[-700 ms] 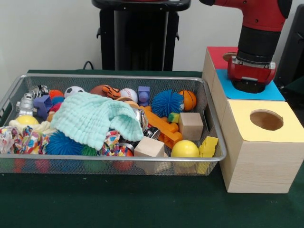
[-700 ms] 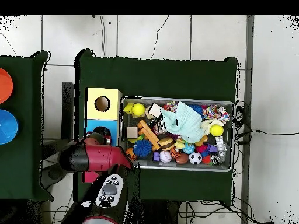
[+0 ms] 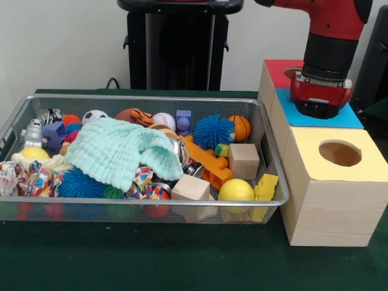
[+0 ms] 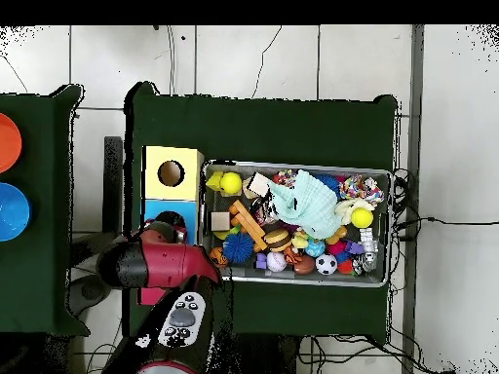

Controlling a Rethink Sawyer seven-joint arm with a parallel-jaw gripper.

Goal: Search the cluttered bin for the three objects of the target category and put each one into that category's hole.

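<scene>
The wire mesh bin (image 3: 182,98) sits on the green table, full of toys; it also shows in the overhead view (image 4: 292,164). No plastic wrapper shows in either view. The red-topped box (image 3: 276,70) stands at the far end of the row of boxes, with an edge of its hole (image 3: 292,72) showing beside the arm. My gripper (image 3: 320,107) hangs at the arm's end over the hole in the blue top. I cannot see what state it is in or whether it holds anything. In the overhead view the arm (image 4: 161,261) covers the red box.
A mint-green cloth (image 3: 118,151) lies over the bin's middle, among balls, wooden blocks (image 3: 244,160) and an orange brick (image 3: 206,159). The blue-topped box (image 3: 291,115) and the yellow-topped box (image 3: 330,182) with its hole (image 3: 340,153) stand right of the bin. The robot's pedestal (image 3: 179,45) is behind.
</scene>
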